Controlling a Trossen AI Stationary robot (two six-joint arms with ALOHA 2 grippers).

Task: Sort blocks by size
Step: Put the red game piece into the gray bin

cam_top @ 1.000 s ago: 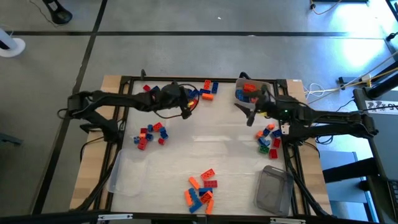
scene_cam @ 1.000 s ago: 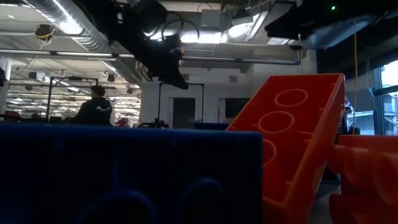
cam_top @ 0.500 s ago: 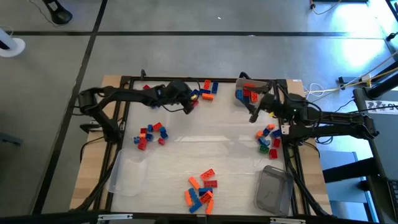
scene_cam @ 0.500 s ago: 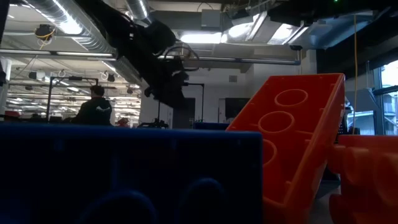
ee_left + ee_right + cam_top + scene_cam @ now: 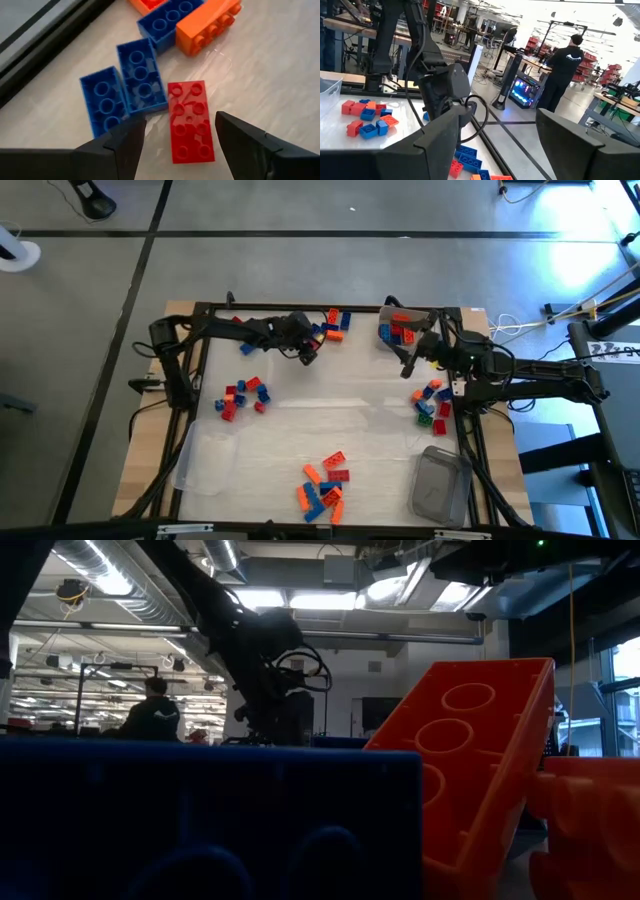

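Observation:
Blocks lie in groups on the table: a far-middle group (image 5: 333, 323), a left pile (image 5: 243, 395), a right pile (image 5: 432, 402) and a near pile (image 5: 322, 480). My left gripper (image 5: 306, 352) is open and slants down over the far-middle group. In the left wrist view its fingers (image 5: 180, 132) stand on either side of a red brick (image 5: 191, 120) lying flat on the table, without touching it. Two blue bricks (image 5: 142, 80) lie beside the red one. Beyond them lie an orange brick (image 5: 207, 27) and another blue one. My right gripper (image 5: 405, 365) waits open and level, above the table at the right.
A clear tub (image 5: 398, 330) holding blocks stands at the far right. Clear tubs stand at the near left (image 5: 205, 462) and near right (image 5: 440, 480). The low view is mostly blocked by a blue brick (image 5: 200, 820) and an orange brick (image 5: 470, 760). A person (image 5: 565, 70) stands in the room beyond.
My left gripper has come down toward the table and tipped further downward, nearing the blocks at the far middle. It has barely moved sideways. The right arm has risen slightly and tipped up a little.

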